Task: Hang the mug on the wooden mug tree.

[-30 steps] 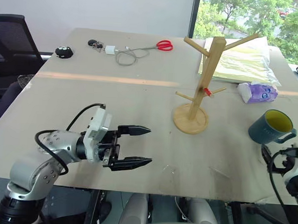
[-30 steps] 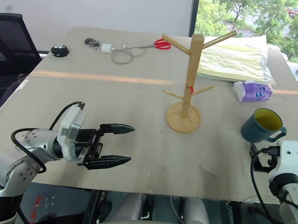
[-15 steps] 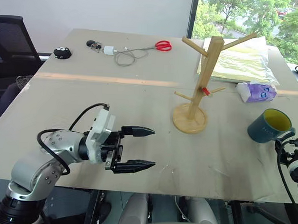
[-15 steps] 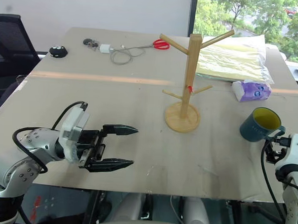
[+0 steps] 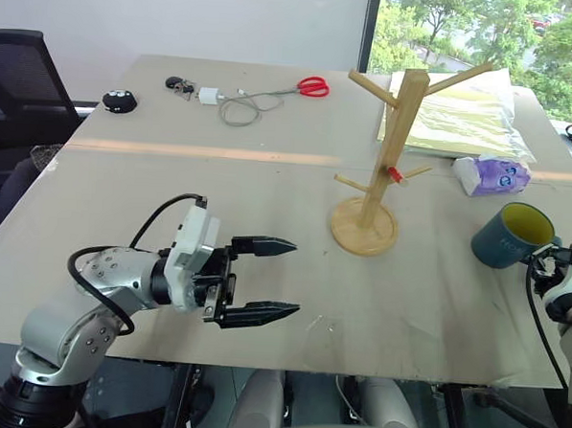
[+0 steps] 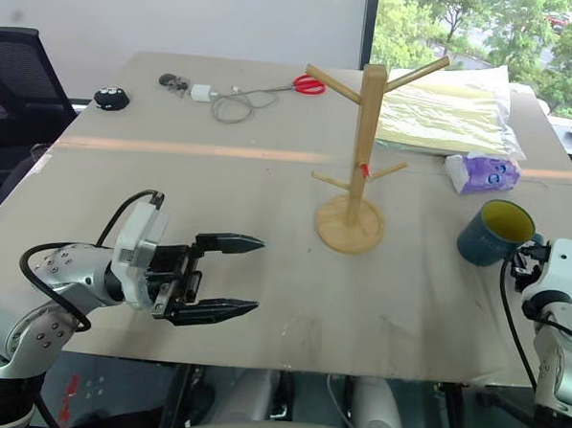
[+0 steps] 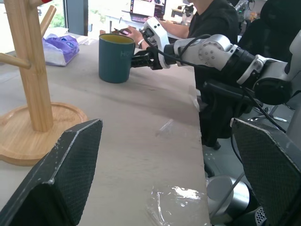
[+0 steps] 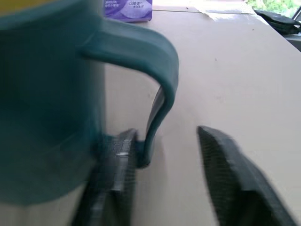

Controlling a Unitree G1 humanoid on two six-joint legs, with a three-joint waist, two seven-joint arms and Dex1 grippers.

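Now, at the head view's right edge, my right gripper has reached the mug, right of the wooden mug tree; its wrist view shows fingers straddling the handle, unclamped; left gripper spread.

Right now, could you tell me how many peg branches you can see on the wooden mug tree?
4 on the wooden mug tree: two long ones angling up near the top, two short ones lower down by the red mark. Others may be hidden behind the post.
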